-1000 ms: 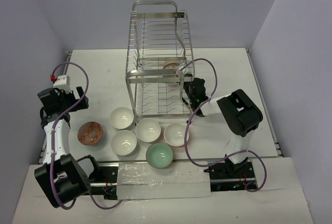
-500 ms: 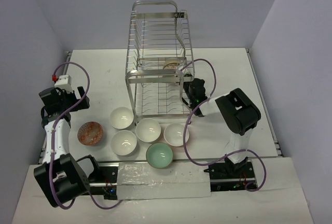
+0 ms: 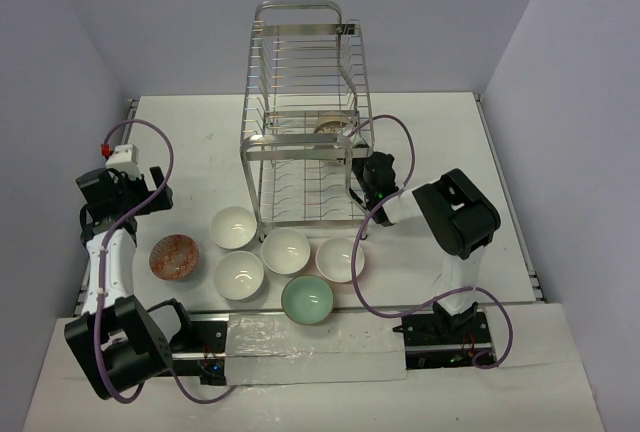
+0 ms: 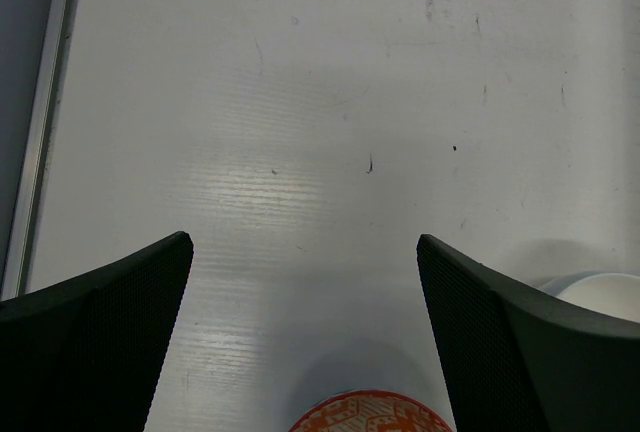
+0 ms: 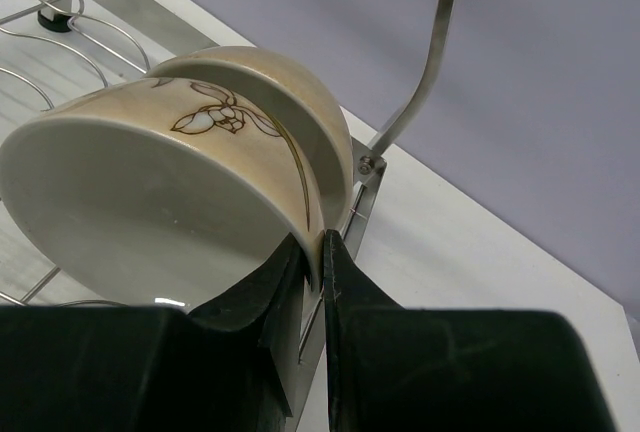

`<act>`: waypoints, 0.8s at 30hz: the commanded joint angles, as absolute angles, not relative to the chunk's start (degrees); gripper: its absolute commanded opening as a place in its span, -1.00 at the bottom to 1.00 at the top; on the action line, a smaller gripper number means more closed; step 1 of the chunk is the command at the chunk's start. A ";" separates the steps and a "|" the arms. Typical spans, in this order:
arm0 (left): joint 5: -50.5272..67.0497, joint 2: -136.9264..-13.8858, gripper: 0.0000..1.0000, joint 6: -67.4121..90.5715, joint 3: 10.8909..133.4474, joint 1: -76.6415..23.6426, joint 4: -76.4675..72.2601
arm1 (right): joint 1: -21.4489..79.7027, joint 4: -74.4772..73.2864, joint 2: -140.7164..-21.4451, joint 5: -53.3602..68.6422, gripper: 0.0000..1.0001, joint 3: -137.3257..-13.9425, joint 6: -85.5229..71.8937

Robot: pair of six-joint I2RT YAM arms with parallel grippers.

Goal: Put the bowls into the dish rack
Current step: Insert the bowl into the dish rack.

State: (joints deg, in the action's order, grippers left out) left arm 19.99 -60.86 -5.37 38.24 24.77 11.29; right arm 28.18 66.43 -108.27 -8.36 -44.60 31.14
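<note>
The silver wire dish rack (image 3: 300,122) stands at the table's middle back. My right gripper (image 5: 318,242) is shut on the rim of a cream bowl (image 5: 150,192) with a brown flower drawing, tilted on edge over the rack wires (image 5: 40,52). A second cream bowl (image 5: 290,82) leans right behind it. From above, my right gripper (image 3: 365,170) sits at the rack's right side. My left gripper (image 4: 305,242) is open over bare table, just beyond the orange-red patterned bowl (image 4: 365,412) (image 3: 175,256). Several white bowls (image 3: 285,250) and a mint green bowl (image 3: 307,300) sit before the rack.
A white bowl (image 4: 600,292) shows at the right edge of the left wrist view. The table's metal edge strip (image 4: 40,122) runs down the left. A rack upright (image 5: 430,52) rises just behind the held bowl. Purple cables loop off both arms.
My right arm has edged slightly left, toward the rack, still gripping the bowl. The left arm has barely moved.
</note>
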 commanded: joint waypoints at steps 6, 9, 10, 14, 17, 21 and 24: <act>19.51 -60.82 0.99 -6.77 38.32 24.34 8.79 | 28.48 73.22 -106.70 -8.70 -1.00 -45.53 32.43; 19.60 -60.56 0.99 -6.77 38.14 24.35 8.88 | 28.56 71.63 -106.44 -7.74 -1.00 -45.44 33.48; 19.60 -60.56 0.99 -6.85 38.14 24.26 8.96 | 28.56 71.72 -106.35 -7.56 -1.00 -45.18 33.75; 19.34 -60.47 0.99 -6.77 38.23 24.26 8.79 | 28.56 71.72 -106.09 -7.65 -1.00 -44.91 34.10; 19.42 -60.56 0.98 -6.77 38.32 24.26 8.88 | 28.56 71.19 -105.91 -7.29 -1.00 -44.82 34.19; 19.34 -60.47 0.98 -6.85 38.23 24.17 8.79 | 28.56 70.23 -105.47 -7.21 -0.96 -45.17 34.37; 19.42 -60.47 0.99 -6.77 38.23 24.17 8.70 | 28.56 69.17 -105.21 -7.12 -0.82 -45.35 34.36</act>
State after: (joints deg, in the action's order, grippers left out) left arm 19.59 -61.04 -5.39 38.24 24.38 10.94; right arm 28.21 66.15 -108.20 -7.40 -44.58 33.76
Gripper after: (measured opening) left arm 0.991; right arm 0.163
